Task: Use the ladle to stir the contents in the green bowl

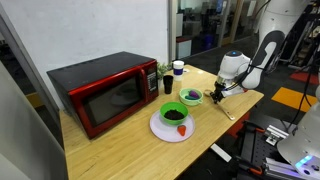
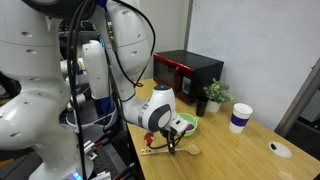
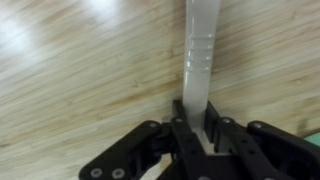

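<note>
Closest to the wrist camera, the black fingers [image 3: 214, 128] are pinched narrow on the thin, pale tan, stick-like ladle [image 3: 197, 60], one on each side of the handle. The handle runs straight away from them to the far edge of that view, so the small head is out of sight. Under it is only the light wooden desk [image 1: 120, 150]. The ladle lies flat on the boards or just above them, and I cannot tell which. Gripping the handle and leaving its length free looks like a sensible hold, since the far end could dip into a bowl while the fingers stay clear of the rim. In an exterior view the arm reaches down at the right end of the desk, and the grasp happens there, apart from the dishes. The deep, dark green round bowl [image 1: 173, 115] with dark contents sits on a white round plate [image 1: 160, 128] to the left and nearer. A paler, shallower green bowl [image 1: 192, 97] stands between that plate and the fingers, and a red microwave oven [image 1: 105, 95] fills the left end. The stirring is not yet begun. The next step probably calls for lifting the ladle and carrying it left, past the paler bowl, without tipping it.
</note>
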You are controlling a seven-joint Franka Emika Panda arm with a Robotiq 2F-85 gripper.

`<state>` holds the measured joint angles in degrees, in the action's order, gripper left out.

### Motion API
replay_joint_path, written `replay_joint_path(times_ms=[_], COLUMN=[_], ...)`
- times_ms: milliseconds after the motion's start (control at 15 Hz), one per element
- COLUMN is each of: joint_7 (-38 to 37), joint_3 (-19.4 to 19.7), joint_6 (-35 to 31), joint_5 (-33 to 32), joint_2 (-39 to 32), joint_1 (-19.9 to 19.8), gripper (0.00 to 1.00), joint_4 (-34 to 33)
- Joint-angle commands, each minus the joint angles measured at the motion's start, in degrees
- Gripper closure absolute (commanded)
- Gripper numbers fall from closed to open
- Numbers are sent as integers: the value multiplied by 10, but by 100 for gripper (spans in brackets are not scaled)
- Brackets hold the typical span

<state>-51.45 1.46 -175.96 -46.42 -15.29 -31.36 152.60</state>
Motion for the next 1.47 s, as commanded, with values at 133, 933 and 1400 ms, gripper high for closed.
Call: replay_joint_path(times_ms=[133,933,1400], joint_7=[31,278,425], joint_3=[-39,8,14], joint_6=[53,415,520], joint_5=[21,228,314], joint_2=[89,424,534], joint_1=[-7,157,223], gripper=[94,94,94], joint_4=[50,60,37])
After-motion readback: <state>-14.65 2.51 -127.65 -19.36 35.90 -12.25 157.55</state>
